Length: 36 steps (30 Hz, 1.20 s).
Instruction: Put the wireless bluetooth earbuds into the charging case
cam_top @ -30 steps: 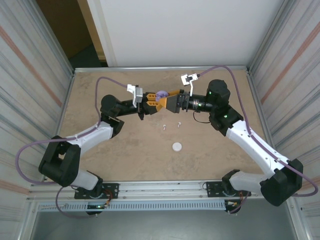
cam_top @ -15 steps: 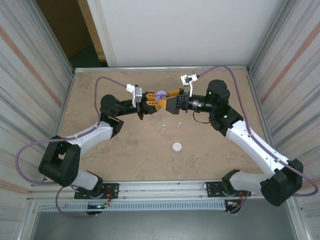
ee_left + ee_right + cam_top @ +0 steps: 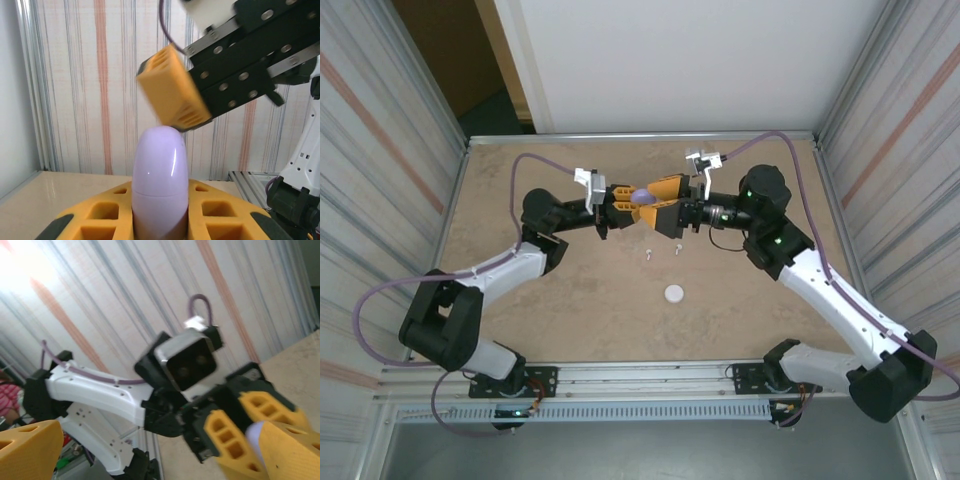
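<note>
My left gripper [image 3: 636,197] is shut on a pale purple egg-shaped charging case [image 3: 160,182], held upright above the table with its lid closed. The case [image 3: 642,196] sits between the left orange fingers [image 3: 100,220]. My right gripper [image 3: 650,203] faces it, open wide, with one orange finger [image 3: 172,92] just above the case top and the other on its far side. In the right wrist view the case [image 3: 255,432] shows past the left gripper's fingers [image 3: 225,440]. Two tiny white earbuds [image 3: 647,254] [image 3: 677,246] lie on the table below the grippers.
A small round white case [image 3: 674,293] rests on the tan table [image 3: 540,300] nearer the arm bases. Striped walls [image 3: 390,200] close in both sides, and a white panel stands at the back. Purple cables arc over both arms.
The right gripper has rolled and edged right, so its open fingers now back off from the purple case. The left gripper and case have barely moved.
</note>
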Tool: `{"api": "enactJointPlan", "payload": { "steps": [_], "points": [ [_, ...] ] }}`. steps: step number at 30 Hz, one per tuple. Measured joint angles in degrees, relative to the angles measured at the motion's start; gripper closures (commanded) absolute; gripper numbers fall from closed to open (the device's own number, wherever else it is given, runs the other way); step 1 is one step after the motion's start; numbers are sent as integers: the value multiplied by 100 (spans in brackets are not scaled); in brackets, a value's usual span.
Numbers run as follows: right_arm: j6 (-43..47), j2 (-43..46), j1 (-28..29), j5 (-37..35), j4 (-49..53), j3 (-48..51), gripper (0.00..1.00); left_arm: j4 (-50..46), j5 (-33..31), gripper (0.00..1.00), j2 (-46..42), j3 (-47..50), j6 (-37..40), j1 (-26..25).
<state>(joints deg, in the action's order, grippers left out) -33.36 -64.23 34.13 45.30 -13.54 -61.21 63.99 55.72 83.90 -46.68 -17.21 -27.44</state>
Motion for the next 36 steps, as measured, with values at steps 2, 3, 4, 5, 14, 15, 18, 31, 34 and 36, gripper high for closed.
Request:
{"api": "enactJointPlan", "payload": {
  "steps": [2,3,4,5,14,15,18,31,34,36],
  "points": [
    [50,46,15,7,-9,0,1,-33,-22,100,20,0,0,13],
    [76,52,15,-7,-2,0,1,-37,-31,100,22,0,0,13],
    [94,52,15,-15,7,0,1,-66,-44,100,22,0,0,13],
    [111,52,15,-37,22,4,1,-83,-55,100,22,0,2,13],
    [304,404,-22,-581,356,275,1,-745,-457,100,35,-35,105,61],
    [302,479,-66,-664,376,339,1,-883,-507,100,70,-83,118,81],
    [234,693,-328,-890,376,562,1,-1298,-706,100,260,-310,162,111],
    [-63,1113,-1290,-2402,1961,1185,1,-4809,-1370,100,1541,-2369,236,299],
    [-57,1102,-1290,-2643,2221,1213,1,-5508,-1438,100,1851,-2813,197,308],
    [-48,1102,-1290,-2780,2361,1235,1,-5947,-1495,100,2061,-3040,168,308]
  ]
}}
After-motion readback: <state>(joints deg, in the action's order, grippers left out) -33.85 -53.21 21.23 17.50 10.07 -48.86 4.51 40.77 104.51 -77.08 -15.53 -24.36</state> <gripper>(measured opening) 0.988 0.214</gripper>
